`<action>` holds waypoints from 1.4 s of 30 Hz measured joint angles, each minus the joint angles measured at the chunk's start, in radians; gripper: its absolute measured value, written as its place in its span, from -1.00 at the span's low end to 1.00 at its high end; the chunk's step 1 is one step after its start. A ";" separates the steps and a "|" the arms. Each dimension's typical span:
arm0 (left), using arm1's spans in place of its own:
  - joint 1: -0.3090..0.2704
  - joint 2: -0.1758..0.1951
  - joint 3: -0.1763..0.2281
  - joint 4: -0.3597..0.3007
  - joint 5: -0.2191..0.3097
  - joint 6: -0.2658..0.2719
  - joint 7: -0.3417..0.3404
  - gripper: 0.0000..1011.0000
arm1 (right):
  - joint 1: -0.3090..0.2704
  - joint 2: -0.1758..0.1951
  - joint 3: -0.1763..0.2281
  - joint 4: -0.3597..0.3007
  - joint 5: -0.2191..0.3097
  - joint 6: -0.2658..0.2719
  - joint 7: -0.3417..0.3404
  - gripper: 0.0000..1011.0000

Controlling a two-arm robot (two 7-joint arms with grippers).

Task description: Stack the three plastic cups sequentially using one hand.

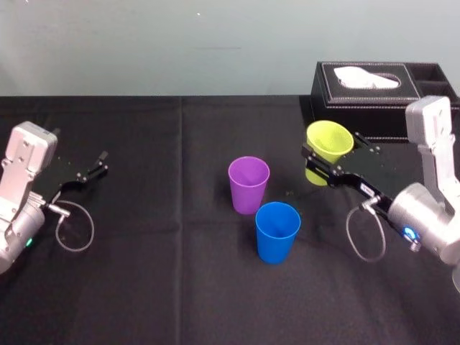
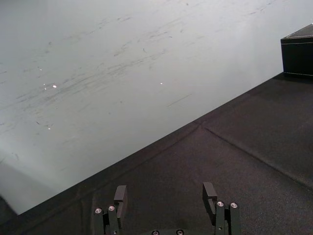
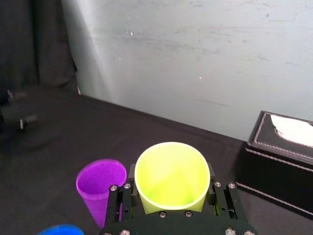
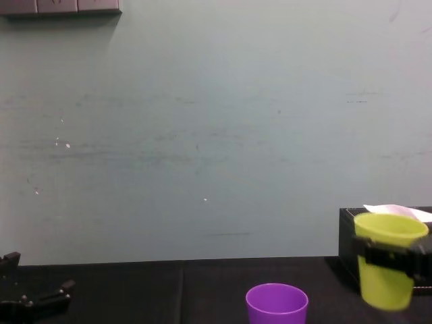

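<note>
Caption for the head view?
Right gripper holds yellow-green cup near purple cup and blue cup; left gripper idle far left.

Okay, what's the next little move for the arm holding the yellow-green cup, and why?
Probably shift the right gripper toward the robot's left until the yellow-green cup it grips hangs over the purple cup. That one and the blue cup stand upright and empty. The left gripper is parked open at the left.

Upright yellow-green cup (image 1: 328,146) in right hand (image 1: 325,159), purple cup (image 1: 249,185) beside blue cup (image 1: 277,231), standing
</note>
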State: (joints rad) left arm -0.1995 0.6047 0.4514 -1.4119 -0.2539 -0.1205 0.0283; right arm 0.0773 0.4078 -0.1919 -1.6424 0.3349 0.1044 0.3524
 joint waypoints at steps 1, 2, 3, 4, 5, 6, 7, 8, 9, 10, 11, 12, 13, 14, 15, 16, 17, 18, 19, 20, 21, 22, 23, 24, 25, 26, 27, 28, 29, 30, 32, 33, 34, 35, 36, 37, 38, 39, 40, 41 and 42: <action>0.000 0.000 0.000 0.000 0.000 0.000 0.000 1.00 | 0.009 -0.004 0.000 0.003 0.010 0.007 0.003 0.48; 0.000 0.000 0.000 0.000 0.000 0.000 0.000 1.00 | 0.023 -0.009 -0.001 0.008 0.023 0.016 0.008 0.48; 0.000 0.000 0.000 0.000 0.000 0.000 0.000 1.00 | 0.043 -0.016 -0.005 0.016 0.040 0.029 0.013 0.48; 0.000 0.000 0.000 0.000 0.000 0.000 0.000 1.00 | 0.054 -0.020 -0.008 0.021 0.046 0.034 0.016 0.48; 0.000 0.000 0.000 0.000 0.000 0.000 0.000 1.00 | 0.064 -0.024 -0.012 0.027 0.053 0.040 0.019 0.48; 0.000 0.000 0.000 0.000 0.000 0.000 0.000 1.00 | 0.076 -0.027 -0.017 0.032 0.057 0.043 0.021 0.48; 0.000 0.000 0.000 0.000 0.000 0.000 0.000 1.00 | 0.095 -0.032 -0.028 0.042 0.062 0.047 0.026 0.48; 0.000 0.000 0.000 0.000 0.000 0.000 0.000 1.00 | 0.104 -0.035 -0.033 0.046 0.064 0.049 0.027 0.48; 0.000 0.000 0.000 0.000 0.000 0.000 0.000 1.00 | 0.122 -0.039 -0.045 0.055 0.065 0.050 0.031 0.48; 0.000 0.000 0.000 0.000 0.000 0.000 0.000 1.00 | 0.122 -0.039 -0.045 0.055 0.065 0.050 0.031 0.48; 0.000 0.000 0.000 0.000 0.000 0.000 0.000 1.00 | 0.139 -0.043 -0.058 0.064 0.066 0.050 0.035 0.48; 0.000 0.000 0.000 0.000 0.000 0.000 0.000 1.00 | 0.146 -0.045 -0.064 0.069 0.066 0.050 0.036 0.48; 0.000 0.000 0.000 0.000 0.000 0.000 0.000 1.00 | 0.152 -0.046 -0.071 0.072 0.066 0.050 0.038 0.48; 0.000 0.000 0.000 0.000 0.000 0.000 0.000 1.00 | 0.165 -0.049 -0.084 0.080 0.066 0.049 0.042 0.48; 0.000 0.000 0.000 0.000 0.000 0.000 0.000 1.00 | 0.169 -0.050 -0.089 0.082 0.066 0.048 0.044 0.48; 0.000 0.000 0.000 0.000 0.000 0.000 0.000 1.00 | 0.179 -0.052 -0.103 0.089 0.065 0.047 0.048 0.48; 0.000 0.000 0.000 0.000 0.000 0.000 0.000 1.00 | 0.182 -0.052 -0.108 0.091 0.065 0.046 0.049 0.48; 0.000 0.000 0.000 0.000 0.000 0.000 0.000 1.00 | 0.186 -0.053 -0.114 0.093 0.065 0.044 0.050 0.48; 0.000 0.000 0.000 0.000 0.000 0.000 0.000 1.00 | 0.189 -0.053 -0.119 0.096 0.065 0.043 0.051 0.48; 0.000 0.000 0.000 0.000 0.000 0.000 0.000 1.00 | 0.195 -0.054 -0.129 0.100 0.064 0.040 0.054 0.48; 0.000 0.000 0.000 0.000 0.000 0.000 0.000 1.00 | 0.197 -0.054 -0.134 0.102 0.064 0.039 0.055 0.48; 0.000 0.000 0.000 0.000 0.000 0.000 0.000 1.00 | 0.199 -0.054 -0.139 0.103 0.063 0.037 0.055 0.48; 0.000 0.000 0.000 0.000 0.000 0.000 0.000 1.00 | 0.199 -0.054 -0.143 0.104 0.063 0.036 0.055 0.48; 0.000 0.000 0.000 0.000 0.000 0.000 0.000 1.00 | 0.200 -0.052 -0.151 0.106 0.063 0.033 0.056 0.48; 0.000 0.000 0.000 0.000 0.000 0.000 0.000 1.00 | 0.201 -0.050 -0.158 0.107 0.063 0.030 0.057 0.48; 0.000 0.000 0.000 0.000 0.000 0.000 0.000 1.00 | 0.201 -0.049 -0.161 0.108 0.064 0.029 0.058 0.48; 0.000 0.000 0.000 0.000 0.000 0.000 0.000 1.00 | 0.201 -0.048 -0.164 0.108 0.065 0.027 0.058 0.48; 0.000 0.000 0.000 0.000 0.000 0.000 0.000 1.00 | 0.200 -0.046 -0.169 0.109 0.066 0.024 0.060 0.48; 0.000 0.000 0.000 0.000 0.000 0.000 0.000 1.00 | 0.200 -0.046 -0.169 0.109 0.066 0.024 0.060 0.48; 0.000 0.000 0.000 0.000 0.000 0.000 0.000 1.00 | 0.198 -0.044 -0.174 0.109 0.068 0.022 0.061 0.48; 0.000 0.000 0.000 0.000 0.000 0.000 0.000 1.00 | 0.195 -0.041 -0.181 0.110 0.072 0.019 0.062 0.48; 0.000 0.000 0.000 0.000 0.000 0.000 0.000 1.00 | 0.195 -0.041 -0.183 0.110 0.073 0.018 0.062 0.48; 0.000 0.000 0.000 0.000 0.000 0.000 0.000 1.00 | 0.193 -0.039 -0.186 0.110 0.075 0.016 0.062 0.48; 0.000 0.000 0.000 0.000 0.000 0.000 0.000 1.00 | 0.193 -0.039 -0.186 0.110 0.075 0.016 0.062 0.48; 0.000 0.000 0.000 0.000 0.000 0.000 0.000 1.00 | 0.192 -0.038 -0.189 0.111 0.077 0.015 0.062 0.48; 0.000 0.000 0.000 0.000 0.000 0.000 0.000 1.00 | 0.192 -0.037 -0.190 0.111 0.078 0.015 0.062 0.48; 0.000 0.000 0.000 0.000 0.000 0.000 0.000 1.00 | 0.191 -0.035 -0.192 0.111 0.080 0.013 0.062 0.48; 0.000 0.000 0.000 0.000 0.000 0.000 0.000 1.00 | 0.190 -0.034 -0.193 0.111 0.081 0.013 0.062 0.48; 0.000 0.000 0.000 0.000 0.000 0.000 0.000 1.00 | 0.190 -0.034 -0.194 0.111 0.082 0.013 0.062 0.48; 0.000 0.000 0.000 0.000 0.000 0.000 0.000 1.00 | 0.189 -0.032 -0.196 0.111 0.084 0.012 0.062 0.48; 0.000 0.000 0.000 0.000 0.000 0.000 0.000 1.00 | 0.189 -0.032 -0.196 0.111 0.084 0.012 0.062 0.48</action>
State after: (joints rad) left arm -0.1995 0.6047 0.4514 -1.4120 -0.2539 -0.1205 0.0283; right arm 0.2662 0.3759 -0.3882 -1.5313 0.4187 0.1164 0.4145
